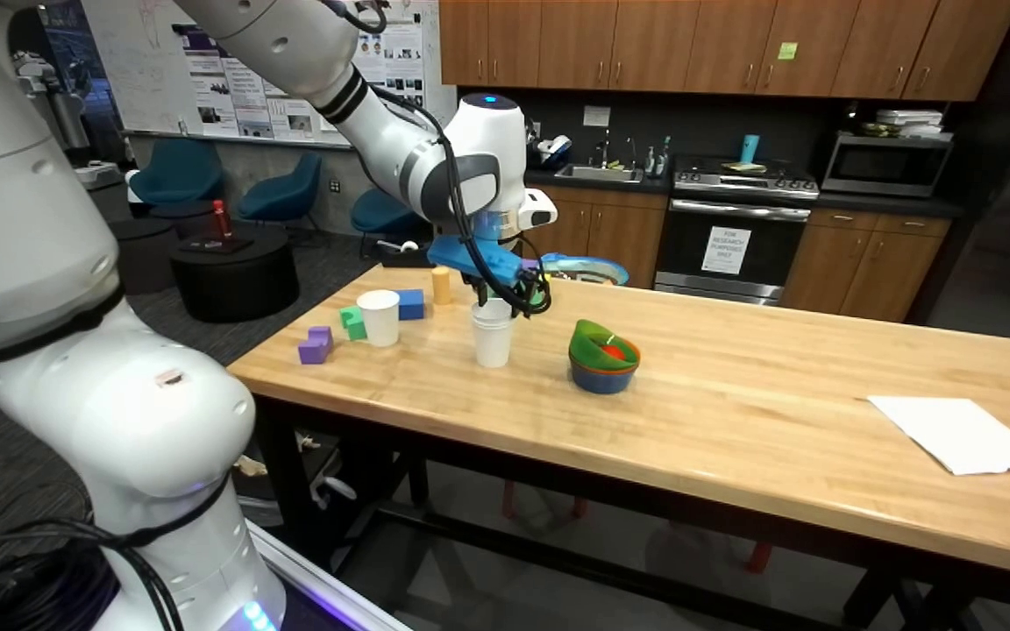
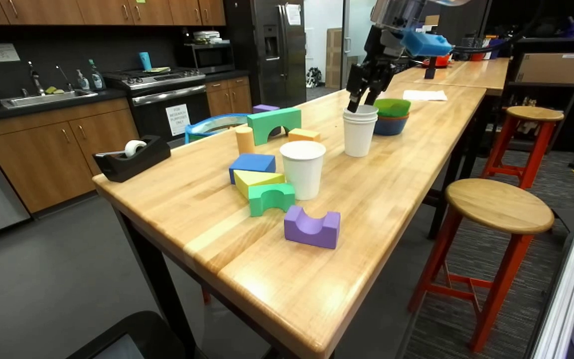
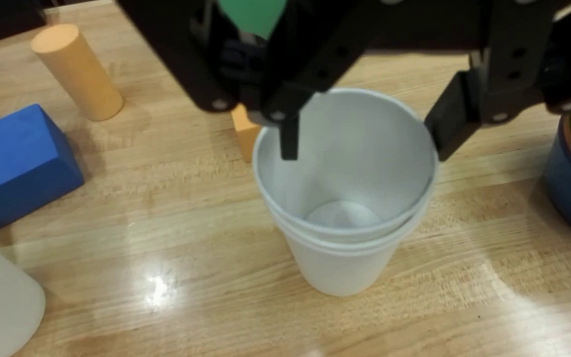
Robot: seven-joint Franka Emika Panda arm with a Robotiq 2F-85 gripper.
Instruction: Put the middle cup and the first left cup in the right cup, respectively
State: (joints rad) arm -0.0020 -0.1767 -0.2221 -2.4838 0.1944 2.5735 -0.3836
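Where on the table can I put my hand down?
A wide bare patch of table lies between the bowls and the white sheet. A smaller one is between the cup stack and the lone cup. It's crowded by the lone cup, among the blocks, and under the gripper.

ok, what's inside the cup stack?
The upper cup shows its bottom and inner wall, the latter partly behind a gripper finger. It sits inside the lower cup, covering that interior.
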